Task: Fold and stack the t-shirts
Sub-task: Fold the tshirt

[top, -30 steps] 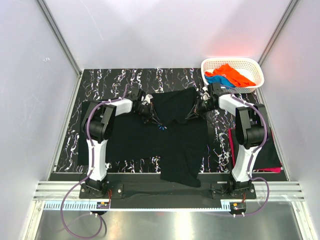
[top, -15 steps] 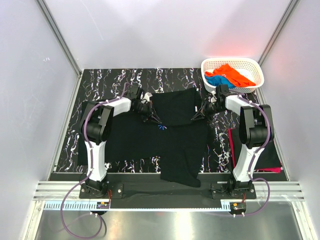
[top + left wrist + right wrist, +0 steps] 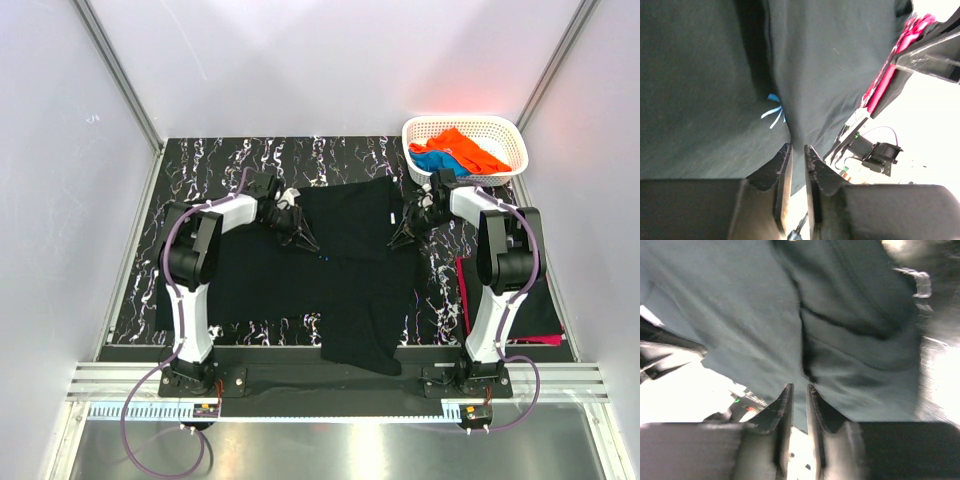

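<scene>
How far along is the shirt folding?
Done: a folded pile, black over magenta, beside the right arm. In hand: the black t-shirt, its top part folded over, with the left tool and right tool at the fold's ends, jaws slightly apart. Left: finishing that one, plus the orange shirt and blue shirt in the basket.

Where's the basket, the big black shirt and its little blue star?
white basket [image 3: 462,121], top view, far rim.
black t-shirt [image 3: 345,215], top view, folded-over upper part.
blue starburst mark [image 3: 774,111], left wrist view, its strokes.
</scene>
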`<state>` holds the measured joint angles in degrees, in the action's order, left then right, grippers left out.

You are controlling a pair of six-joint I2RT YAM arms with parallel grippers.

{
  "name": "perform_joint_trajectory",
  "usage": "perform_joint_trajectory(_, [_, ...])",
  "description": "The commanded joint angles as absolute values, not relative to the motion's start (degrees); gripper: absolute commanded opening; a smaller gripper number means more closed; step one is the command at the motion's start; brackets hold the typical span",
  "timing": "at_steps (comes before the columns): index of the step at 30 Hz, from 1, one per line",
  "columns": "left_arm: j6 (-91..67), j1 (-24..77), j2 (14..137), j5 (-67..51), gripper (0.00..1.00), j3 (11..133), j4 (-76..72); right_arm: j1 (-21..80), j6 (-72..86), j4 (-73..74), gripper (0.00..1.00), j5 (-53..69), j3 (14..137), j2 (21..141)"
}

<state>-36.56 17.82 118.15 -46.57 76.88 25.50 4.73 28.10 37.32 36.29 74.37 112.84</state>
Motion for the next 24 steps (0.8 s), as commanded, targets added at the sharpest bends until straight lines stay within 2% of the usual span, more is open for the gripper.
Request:
perform_joint_trajectory(1, [-31.3,15.6,113.4,-46.5,0.23,77.6,30.4,4.6,22.7,42.6,0.29,25.8,81.2,110.1])
perform_joint_trajectory(4, [-26.5,12.4,108.6,-43.8,0.29,78.1,34.5,4.7,22.1,42.8,0.40,20.0,88.7,110.8])
perform_joint_trajectory(5, [-25.7,11.3,107.6,-43.2,0.31,78.3,35.5,4.7,22.1,42.8,0.41,18.9,90.9,111.6])
perform_joint_trajectory(13, [-23.8,-4.3,101.3,-30.7,0.30,77.4,38.1,6.9,23.9,39.0,0.38,11.3,110.4,123.4])
perform_joint_trajectory(18, [-25.1,-9.3,104.6,-19.5,0.29,78.7,37.3,10.5,26.0,37.1,0.41,5.2,115.0,128.8])
perform_joint_trajectory(24, [-28.7,-14.5,107.0,-14.5,0.30,78.8,30.9,14.1,24.1,36.8,0.43,0.3,121.7,134.8])
